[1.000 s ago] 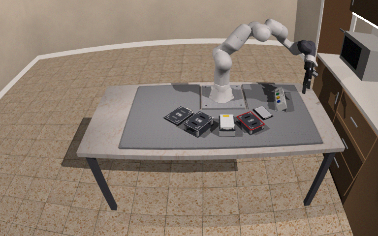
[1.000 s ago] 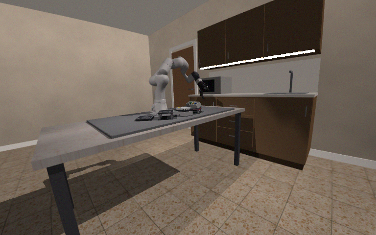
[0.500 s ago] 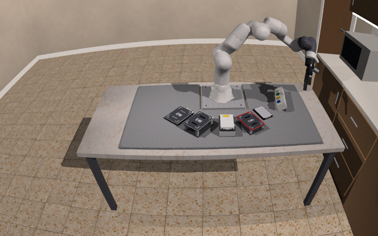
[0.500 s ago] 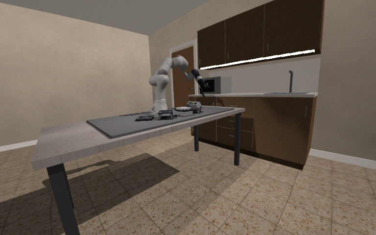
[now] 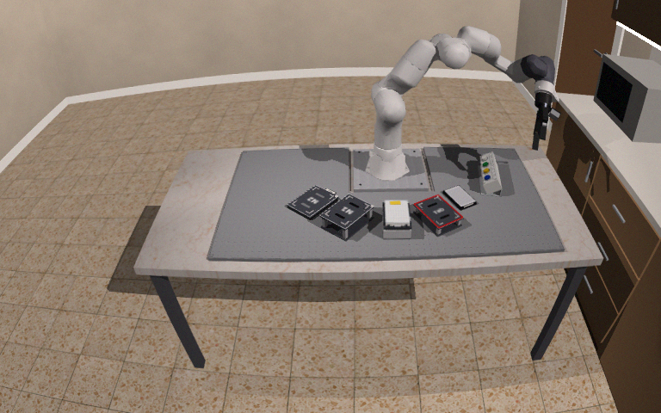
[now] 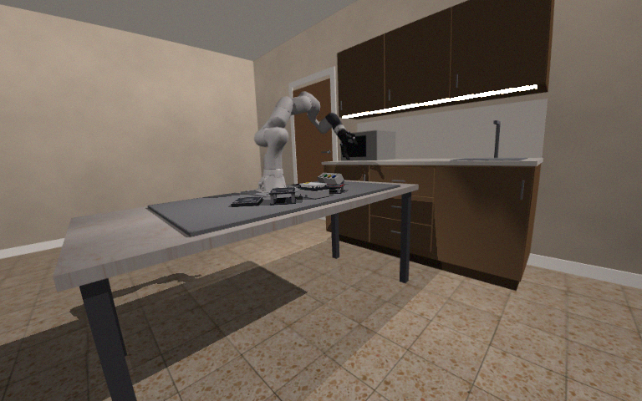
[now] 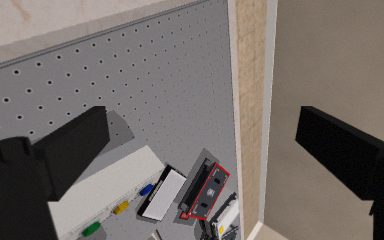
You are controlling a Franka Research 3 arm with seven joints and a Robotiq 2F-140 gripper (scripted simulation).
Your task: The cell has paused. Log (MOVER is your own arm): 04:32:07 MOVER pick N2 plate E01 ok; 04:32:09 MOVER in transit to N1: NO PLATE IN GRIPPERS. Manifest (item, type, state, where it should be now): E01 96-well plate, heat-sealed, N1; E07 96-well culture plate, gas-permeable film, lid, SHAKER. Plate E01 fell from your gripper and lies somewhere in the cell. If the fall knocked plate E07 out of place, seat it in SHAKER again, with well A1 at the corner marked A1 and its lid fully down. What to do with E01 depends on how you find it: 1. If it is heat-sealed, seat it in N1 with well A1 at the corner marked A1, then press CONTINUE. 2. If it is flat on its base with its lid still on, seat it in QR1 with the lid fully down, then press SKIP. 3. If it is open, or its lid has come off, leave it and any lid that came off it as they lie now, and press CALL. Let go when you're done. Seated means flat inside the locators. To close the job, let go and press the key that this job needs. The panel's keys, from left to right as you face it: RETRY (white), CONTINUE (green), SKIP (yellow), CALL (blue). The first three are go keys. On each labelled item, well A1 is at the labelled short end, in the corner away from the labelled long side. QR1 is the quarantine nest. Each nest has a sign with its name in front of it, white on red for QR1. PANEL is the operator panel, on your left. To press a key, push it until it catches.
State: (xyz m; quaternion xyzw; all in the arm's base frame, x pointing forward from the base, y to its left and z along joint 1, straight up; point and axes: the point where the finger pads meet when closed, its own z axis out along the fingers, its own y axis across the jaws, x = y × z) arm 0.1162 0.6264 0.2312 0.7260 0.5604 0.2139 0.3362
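Your pincer (image 5: 540, 132) (image 6: 347, 147) (image 7: 203, 123) is hanging wide open, nothing grasped, beyond the panel (image 5: 490, 174) (image 6: 330, 178) (image 7: 107, 192); white-topped plate (image 5: 460, 196) (image 7: 162, 194) is lying near red-edged QR1 (image 5: 438, 211) (image 7: 210, 192).

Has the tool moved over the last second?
Yes, upward. In the exterior view the tool's lowest fingertip now shows above the front edge of the countertop; a second ago it reached slightly below.
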